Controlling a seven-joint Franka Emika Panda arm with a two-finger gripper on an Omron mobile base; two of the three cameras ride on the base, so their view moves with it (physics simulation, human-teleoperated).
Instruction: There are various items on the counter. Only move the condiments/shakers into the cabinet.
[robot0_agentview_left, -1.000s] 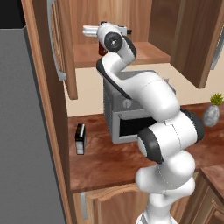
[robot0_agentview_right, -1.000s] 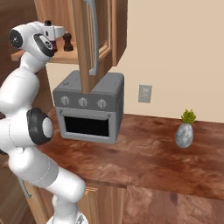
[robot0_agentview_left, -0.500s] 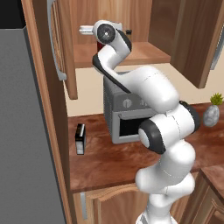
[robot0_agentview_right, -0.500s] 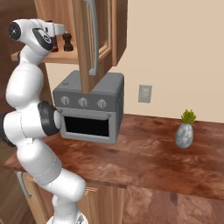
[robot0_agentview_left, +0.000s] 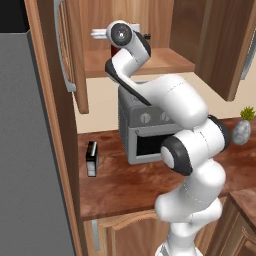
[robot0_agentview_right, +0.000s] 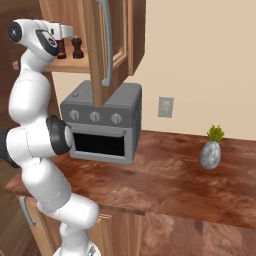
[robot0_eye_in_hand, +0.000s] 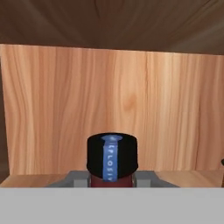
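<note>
My gripper (robot0_eye_in_hand: 113, 177) reaches into the open cabinet (robot0_agentview_left: 165, 62), shut on the red sauce bottle (robot0_eye_in_hand: 112, 157) just below its black cap. Past the bottle, the hand view takes in the cabinet's pale wooden back wall. From the right base camera, the gripper (robot0_agentview_right: 62, 42) holds the bottle (robot0_agentview_right: 61, 49) at the shelf (robot0_agentview_right: 75, 62). The dark knobbed pepper mill (robot0_agentview_right: 76, 47) stands upright just to its right. In the left base view, my wrist hides most of the bottle (robot0_agentview_left: 114, 51).
A grey toaster oven (robot0_agentview_right: 102, 125) sits on the counter (robot0_agentview_right: 165, 185) right under the cabinet. Left of it stands a black-and-white box (robot0_agentview_left: 91, 158). Open cabinet doors (robot0_agentview_right: 105, 45) hang on both sides of my arm. A small potted plant (robot0_agentview_right: 210, 150) is far right, a grey fridge (robot0_agentview_left: 25, 150) at left.
My hand has shifted slightly up and left at the cabinet with the bottle still held. The arm's upper links have swung and straightened. The pepper mill has not moved.
</note>
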